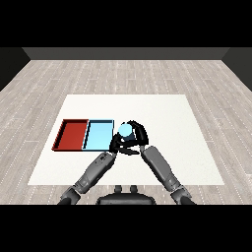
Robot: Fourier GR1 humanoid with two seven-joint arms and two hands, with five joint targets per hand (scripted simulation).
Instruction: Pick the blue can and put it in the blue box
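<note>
Nearest, two grey forearms rise from about 7 and 5 o'clock at the lower edge of the white table point(197, 147) and meet just below the middle. The left hand point(116, 144) sits at the near right corner of the light blue tray point(96, 136); its dark fingers look bent, but whether they hold anything cannot be told. At 1 o'clock from it and touching or nearly so, the right hand point(138, 135) has its black fingers curled round the blue can point(125, 130), which it holds.

The can shows as a pale blue round face turned up toward the viewer, so its long axis seems to run roughly upright, slightly tipped; its side wall is partly hidden by the fingers. It sits just beside the light blue tray's right edge, at 3 o'clock from the tray's middle, perhaps overlapping the rim; whether it is over the tray or outside it cannot be told.

The light blue tray is a shallow rectangle with a darker thin rim and a flat, smooth floor. Touching its left side, at 9 o'clock, lies the red tray point(73, 135), same shape, with a dark red rim.

The table top is plain, matte and square-cornered. Open surface stretches wide to the hands' 3 o'clock and, farther off, toward 12 o'clock up to the far edge. Beyond lies grey plank flooring point(128, 74).
</note>
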